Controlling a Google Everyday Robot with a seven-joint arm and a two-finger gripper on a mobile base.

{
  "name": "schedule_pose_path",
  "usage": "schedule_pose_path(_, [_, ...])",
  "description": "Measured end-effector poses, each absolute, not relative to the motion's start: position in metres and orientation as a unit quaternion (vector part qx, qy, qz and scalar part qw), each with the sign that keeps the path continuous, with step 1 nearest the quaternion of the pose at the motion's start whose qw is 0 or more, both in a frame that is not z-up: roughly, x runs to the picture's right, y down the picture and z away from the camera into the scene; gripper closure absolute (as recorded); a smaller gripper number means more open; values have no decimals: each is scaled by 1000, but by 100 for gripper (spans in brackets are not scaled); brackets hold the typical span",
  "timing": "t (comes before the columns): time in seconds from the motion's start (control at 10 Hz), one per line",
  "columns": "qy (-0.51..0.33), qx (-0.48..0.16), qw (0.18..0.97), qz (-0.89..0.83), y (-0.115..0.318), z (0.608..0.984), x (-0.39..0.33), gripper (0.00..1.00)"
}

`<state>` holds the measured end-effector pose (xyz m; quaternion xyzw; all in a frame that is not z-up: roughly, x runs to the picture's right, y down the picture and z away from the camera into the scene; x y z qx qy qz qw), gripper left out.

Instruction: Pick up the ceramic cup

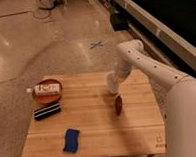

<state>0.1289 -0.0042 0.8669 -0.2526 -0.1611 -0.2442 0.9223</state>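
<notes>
The ceramic cup (111, 83) is sitting toward the back right of the wooden table (95, 138), pale and small, and the gripper (113, 85) is hanging right at it, with the white arm (140, 60) reaching down from the right. Can't tell whether anything's gripping yet. Just in front of the cup there's a small reddish-brown thing (117, 105) standing on edge. Over on the left a reddish-brown bowl (47, 91) is holding a white bottle (44, 88), a dark box (47, 111) is lying in front of it, and a blue sponge-like thing (71, 139) is near the front edge. Looks to me like the grasp step; next it's needing a straight lift.
</notes>
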Motion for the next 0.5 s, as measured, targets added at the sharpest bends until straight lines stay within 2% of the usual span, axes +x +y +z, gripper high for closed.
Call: schedule_pose_path(0.5, [-196, -201, 921, -269, -29, 813, 131, 100])
